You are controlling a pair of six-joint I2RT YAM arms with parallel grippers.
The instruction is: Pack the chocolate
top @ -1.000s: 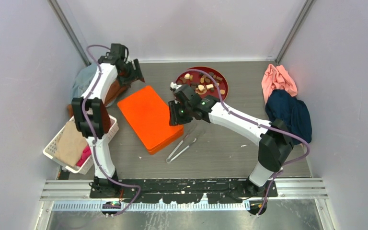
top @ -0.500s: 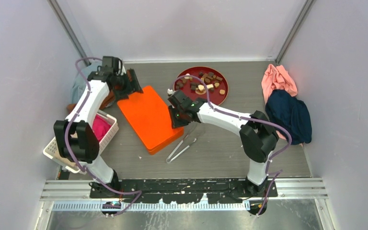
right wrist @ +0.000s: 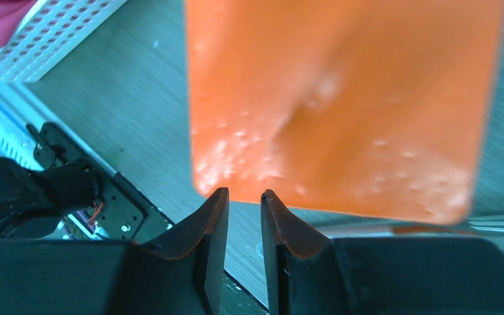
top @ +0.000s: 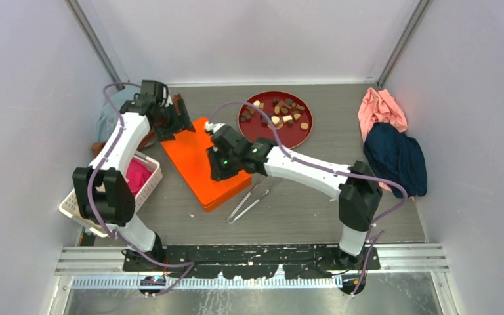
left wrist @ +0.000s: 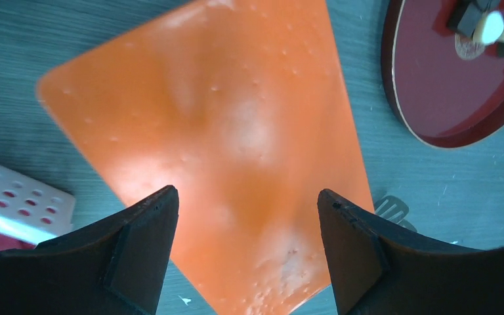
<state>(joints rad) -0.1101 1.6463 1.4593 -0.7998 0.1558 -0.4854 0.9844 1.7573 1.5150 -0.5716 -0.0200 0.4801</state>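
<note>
Right gripper [top: 218, 164] has swung from red plate [top: 302, 136] over orange box [top: 193, 164], fingers narrow, empty; left gripper [left wrist: 246, 262] fingers wide above box; chocolate [top: 277, 120] still unpacked.

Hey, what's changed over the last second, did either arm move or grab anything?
The right gripper swung left, away from the red plate, to hang over the orange box, fingers nearly closed on nothing. The left gripper moved to the box's far corner, open. Nothing was grabbed. The box, chocolate, tongs and basket stayed put.
</note>
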